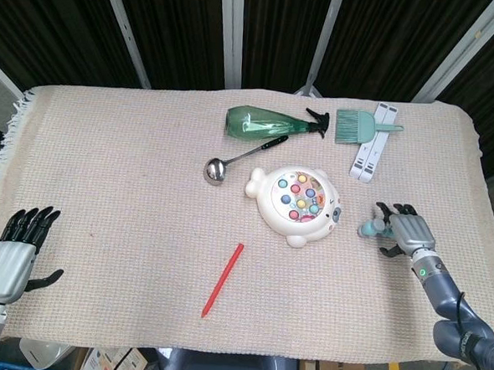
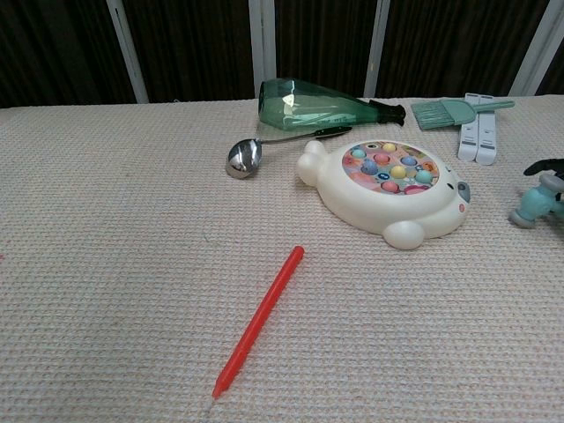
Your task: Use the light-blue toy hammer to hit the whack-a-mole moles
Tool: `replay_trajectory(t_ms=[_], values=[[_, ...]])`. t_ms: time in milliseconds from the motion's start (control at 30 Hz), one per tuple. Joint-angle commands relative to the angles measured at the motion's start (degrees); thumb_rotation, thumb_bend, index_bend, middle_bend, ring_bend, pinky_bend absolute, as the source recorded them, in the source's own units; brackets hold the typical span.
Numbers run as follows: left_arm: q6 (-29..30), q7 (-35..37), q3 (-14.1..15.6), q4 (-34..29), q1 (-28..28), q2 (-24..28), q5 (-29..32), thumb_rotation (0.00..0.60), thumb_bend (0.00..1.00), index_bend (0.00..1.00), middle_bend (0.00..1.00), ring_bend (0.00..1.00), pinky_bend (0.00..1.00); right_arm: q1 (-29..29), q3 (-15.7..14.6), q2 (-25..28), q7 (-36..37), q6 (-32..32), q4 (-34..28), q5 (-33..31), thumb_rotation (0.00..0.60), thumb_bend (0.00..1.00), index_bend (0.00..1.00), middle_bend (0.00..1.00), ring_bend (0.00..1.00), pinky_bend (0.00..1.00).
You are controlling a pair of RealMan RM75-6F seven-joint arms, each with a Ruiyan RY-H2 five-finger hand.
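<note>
The light-blue toy hammer (image 1: 370, 229) lies on the woven mat at the right, its head pointing toward the white seal-shaped whack-a-mole toy (image 1: 296, 205). In the chest view only the hammer head (image 2: 532, 205) shows, at the right edge beside the toy (image 2: 388, 189). My right hand (image 1: 405, 232) sits over the hammer's handle with its fingers spread apart and lifted off it. The handle is hidden under the palm. My left hand (image 1: 12, 254) is held above the mat's near left corner, fingers straight and holding nothing.
A red stick (image 1: 223, 279) lies in front of the toy. Behind the toy are a metal ladle (image 1: 232, 161), a green spray bottle (image 1: 272, 123), a teal brush (image 1: 360, 125) and a white folded stand (image 1: 373, 151).
</note>
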State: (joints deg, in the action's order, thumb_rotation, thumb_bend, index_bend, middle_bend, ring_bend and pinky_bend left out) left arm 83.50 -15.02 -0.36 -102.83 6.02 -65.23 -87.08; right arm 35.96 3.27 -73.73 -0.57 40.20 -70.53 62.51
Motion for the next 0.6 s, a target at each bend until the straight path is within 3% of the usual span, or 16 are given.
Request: replay_trajectory(t_ms=[33,300,433,600], values=[[0.22,0.25,-0.06,0.16,-0.14,0.00,0.13,0.600,0.15,0.00,0.01,0.00,0.00,-1.41,0.93,1.89,0.88,3.38,-3.21,0.79,0.600,0.25,0.00,0.08,0.00,0.00],[0.95,1.26,-0.42,0.87,-0.57,-0.27,0.74,0.600,0.15,0.00,0.01,0.00,0.00,-9.52,1.78,6.58,4.89,20.47,-12.96,6.90,0.600,0.25,0.00,0.06,0.00,0.00],[1.43,1.93,-0.34,1.28,-0.80,-0.41,0.33,0.600,0.15,0.00,0.01,0.00,0.00,-15.76,0.43,7.66,4.39,32.15,-17.42,11.04,0.600,0.25,0.00,0.06,0.01,0.00],[1.70,3.65,0.32,1.67,-0.93,-0.12,-1.28,0.600,0.15,0.00,0.01,0.00,0.00,-21.56,-1.78,7.41,2.85,41.52,-20.13,15.36,0.600,0.25,0.00,0.06,0.01,0.00]])
